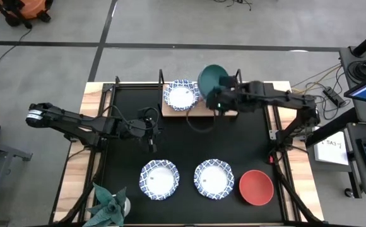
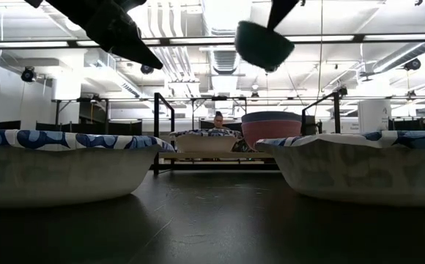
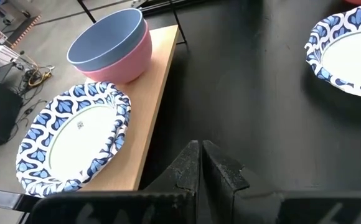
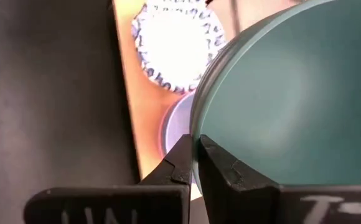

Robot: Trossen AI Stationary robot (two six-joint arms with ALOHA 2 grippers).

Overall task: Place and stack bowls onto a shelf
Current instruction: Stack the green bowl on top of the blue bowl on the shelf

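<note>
My right gripper (image 4: 196,155) is shut on the green bowl (image 1: 212,79) above the right part of the shelf (image 1: 170,111). Under it a blue bowl (image 3: 106,38) sits nested in a pink bowl (image 3: 123,62) on the board. Beside them, white blue-patterned bowls (image 3: 75,140) rest on the shelf's left part. Two more white patterned bowls (image 1: 159,180) (image 1: 213,178) and a red bowl (image 1: 256,187) stand on the black tabletop near its front edge. My left gripper (image 1: 151,130) hovers shut over the table's middle-left, touching nothing. My right gripper pinches the green bowl's rim (image 4: 195,134), one finger (image 4: 224,171) inside the bowl and the other (image 4: 179,163) outside. The arm reaches in from the table's right. The bowl (image 2: 264,44) is lifted clear and tilted, high above the blue-and-pink stack (image 2: 271,125).
A green spiky plant in a pot (image 1: 110,205) stands at the near left corner. Black metal posts (image 2: 156,132) rise at the shelf's ends. Bare black tabletop lies between the shelf and the front row of bowls. A person shows far behind the shelf in the low view.
</note>
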